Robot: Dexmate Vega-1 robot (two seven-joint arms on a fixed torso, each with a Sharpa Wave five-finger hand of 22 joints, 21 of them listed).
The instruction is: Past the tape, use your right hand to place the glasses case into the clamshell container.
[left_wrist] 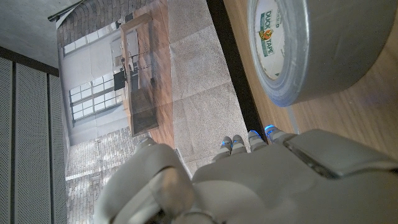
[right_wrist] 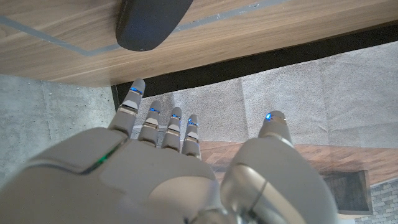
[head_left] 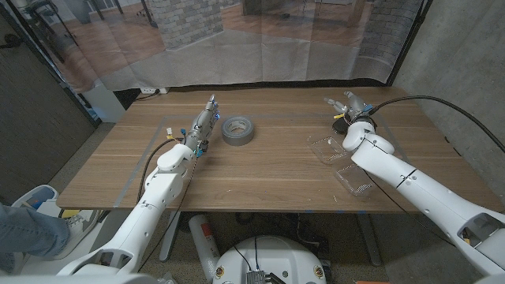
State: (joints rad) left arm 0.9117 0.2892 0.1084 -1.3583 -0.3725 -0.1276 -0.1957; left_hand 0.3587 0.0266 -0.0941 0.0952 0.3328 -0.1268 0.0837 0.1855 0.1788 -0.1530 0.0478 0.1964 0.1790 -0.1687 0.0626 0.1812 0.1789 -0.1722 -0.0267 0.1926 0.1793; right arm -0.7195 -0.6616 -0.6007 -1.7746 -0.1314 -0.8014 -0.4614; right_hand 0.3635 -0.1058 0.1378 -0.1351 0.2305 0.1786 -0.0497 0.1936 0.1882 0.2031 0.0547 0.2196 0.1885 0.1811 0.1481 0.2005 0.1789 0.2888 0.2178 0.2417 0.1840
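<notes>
My right hand (head_left: 345, 105) is up at the far right of the table (head_left: 268, 170), fingers spread and extended, holding nothing. In the right wrist view my fingers (right_wrist: 163, 127) reach out straight and apart, thumb off to the side, nothing between them.

Glasses case (right_wrist: 152, 22): dark, nearly black, smooth rounded end, matte surface, lying on the wood below my right hand and not touched by it. In the head view it is a small dark shape (head_left: 339, 119) beside the hand, mostly hidden by it.

Clamshell container (head_left: 341, 163): clear plastic, lying open on the table near my right forearm, nearer the front edge than the case.

Roll of grey tape (head_left: 237, 129) sits mid-table, flat. My left hand (head_left: 203, 125) is just beside it, fingers straight and together, holding nothing.
</notes>
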